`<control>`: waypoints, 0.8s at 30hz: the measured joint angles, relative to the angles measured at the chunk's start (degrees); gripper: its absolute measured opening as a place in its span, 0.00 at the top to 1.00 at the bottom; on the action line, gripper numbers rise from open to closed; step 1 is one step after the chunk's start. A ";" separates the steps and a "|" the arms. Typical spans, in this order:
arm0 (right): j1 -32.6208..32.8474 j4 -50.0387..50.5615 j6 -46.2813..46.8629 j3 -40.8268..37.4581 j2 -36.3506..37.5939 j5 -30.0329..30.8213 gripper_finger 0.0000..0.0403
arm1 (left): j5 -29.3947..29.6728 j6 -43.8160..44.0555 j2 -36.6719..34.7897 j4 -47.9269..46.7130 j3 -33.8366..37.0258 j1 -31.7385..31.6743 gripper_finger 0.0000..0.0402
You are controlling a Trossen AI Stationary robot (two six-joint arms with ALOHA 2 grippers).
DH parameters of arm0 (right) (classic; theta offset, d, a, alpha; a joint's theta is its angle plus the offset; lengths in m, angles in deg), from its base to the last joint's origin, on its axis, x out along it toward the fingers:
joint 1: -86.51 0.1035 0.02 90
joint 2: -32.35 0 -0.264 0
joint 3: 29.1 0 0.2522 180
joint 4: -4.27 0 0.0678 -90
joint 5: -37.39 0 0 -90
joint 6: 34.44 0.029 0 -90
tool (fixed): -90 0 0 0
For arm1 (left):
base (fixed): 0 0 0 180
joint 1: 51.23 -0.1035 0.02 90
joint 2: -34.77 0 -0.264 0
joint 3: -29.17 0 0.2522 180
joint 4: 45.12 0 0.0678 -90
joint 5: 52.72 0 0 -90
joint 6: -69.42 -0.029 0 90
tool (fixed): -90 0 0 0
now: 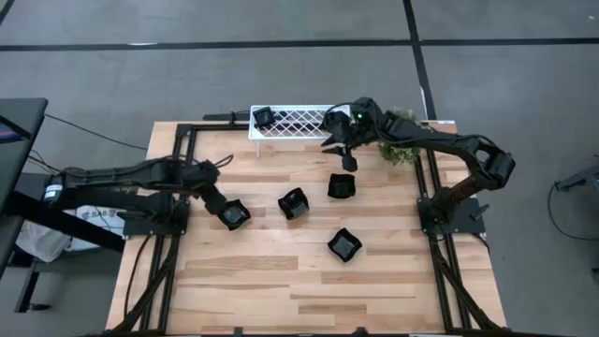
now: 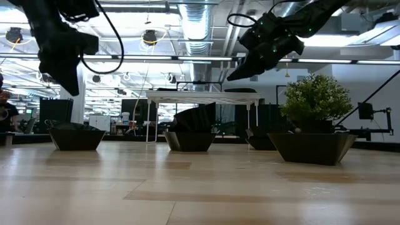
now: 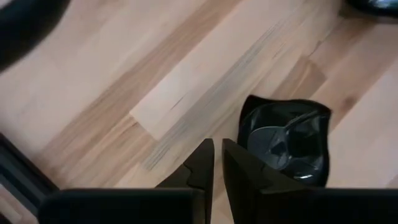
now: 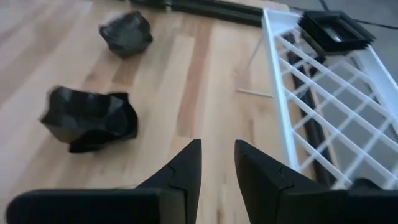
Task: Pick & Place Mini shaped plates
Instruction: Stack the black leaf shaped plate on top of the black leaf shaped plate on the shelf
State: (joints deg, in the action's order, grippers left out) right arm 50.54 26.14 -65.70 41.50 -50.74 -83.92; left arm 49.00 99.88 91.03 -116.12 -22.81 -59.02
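1. High view showed four mini shaped plates loose on the desk (image 1: 234,290): one at centre left (image 1: 233,215), one just right of it (image 1: 293,203), one above centre right (image 1: 343,186) and one lowest, toward the lower middle (image 1: 344,245).
2. A fifth plate (image 1: 263,116) sat on the left end of the white lattice rack (image 1: 299,122) at the upper middle of the frame.
3. The left pincer (image 1: 221,202) hung at centre left, right beside the nearest plate; in the left wrist view its fingers (image 3: 239,174) stood only a narrow slit apart, holding nothing, with that plate (image 3: 287,140) just beside their tips.
4. The right pincer (image 1: 348,154) hovered in the upper middle, between the rack's right end and the plate below it; in the right wrist view its fingers (image 4: 261,168) showed a modest gap and were empty.
5. A small potted plant (image 1: 401,139) stood at the upper right, close to the right arm.
6. Risk, as I judge it: with so narrow a gap, the left pincer could strike the angular rim and push or tip the plate instead of straddling it.
7. Another risk: the right arm, swinging near the rack, might clip the lattice or the plant, and a thin rim pinched off-centre could slip and drop.
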 joint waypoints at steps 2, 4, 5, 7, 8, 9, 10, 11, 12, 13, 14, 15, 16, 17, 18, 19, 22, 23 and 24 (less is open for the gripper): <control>-0.02 0.44 -0.43 0.00 0.00 1.46 0.78 | -0.01 0.55 2.20 0.61 0.00 0.03 0.92; -0.21 1.00 -0.44 0.00 0.00 2.04 0.77 | -0.07 1.55 4.39 1.34 0.01 0.08 0.92; -0.31 1.49 -0.53 0.00 0.00 2.07 0.78 | -0.14 1.73 5.36 1.98 0.02 0.15 0.92; -0.55 2.31 -0.82 0.00 0.00 2.06 0.78 | -0.81 1.76 7.14 3.49 0.02 0.70 0.92; -0.54 2.59 -0.84 0.00 0.00 2.06 0.77 | -1.17 1.79 7.91 4.18 0.02 1.17 0.92; -0.48 2.91 -0.84 0.00 0.00 2.05 0.77 | -1.24 1.79 8.59 4.86 0.02 1.78 0.92; -0.48 3.20 -0.84 0.00 0.00 2.07 0.77 | -1.24 1.79 9.09 5.34 0.02 2.45 0.92; -0.48 3.45 -0.84 0.00 0.00 2.05 0.77 | -1.24 1.79 9.53 5.53 0.02 3.18 0.92; -0.48 3.58 -0.84 0.00 0.00 2.05 0.77 | -1.22 1.95 9.92 5.56 0.02 3.89 0.92; -0.48 3.65 -0.84 0.00 0.00 2.03 0.77 | -1.23 2.41 10.19 5.60 0.02 4.58 0.92; -0.48 3.65 -0.84 0.00 0.00 2.03 0.77 | -1.21 3.12 10.43 5.66 0.02 5.18 0.92; -0.48 3.65 -0.84 0.00 0.00 2.03 0.77 | -1.21 4.12 10.72 5.67 0.02 5.69 0.92; -0.48 3.65 -0.84 0.00 0.00 2.04 0.77 | -1.21 5.02 11.09 5.67 0.02 6.24 0.92; -0.48 3.69 -0.83 0.00 0.00 2.03 0.77 | -1.20 5.90 11.42 5.74 0.09 6.84 0.92; -0.48 3.76 -0.82 0.00 0.00 2.03 0.77 | -1.16 6.62 11.71 5.93 0.32 7.56 0.92; -0.48 3.87 -0.82 0.00 0.00 2.03 0.77 | -1.30 7.44 11.94 6.27 0.66 8.33 0.92; -0.46 3.89 -0.82 0.00 -0.02 2.01 0.77 | -2.54 9.48 12.19 6.73 2.30 10.21 0.92; -0.48 3.89 -0.82 0.02 -0.01 2.01 0.77 | -2.75 10.38 12.17 6.80 2.95 10.72 0.92; -0.48 3.89 -0.82 0.02 -0.02 2.03 0.77 | -2.83 10.98 12.17 6.80 3.52 11.07 0.92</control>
State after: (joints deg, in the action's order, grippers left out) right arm 50.06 30.04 -66.51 41.52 -50.76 -81.89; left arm 46.17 110.86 103.20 -109.32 -19.29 -47.95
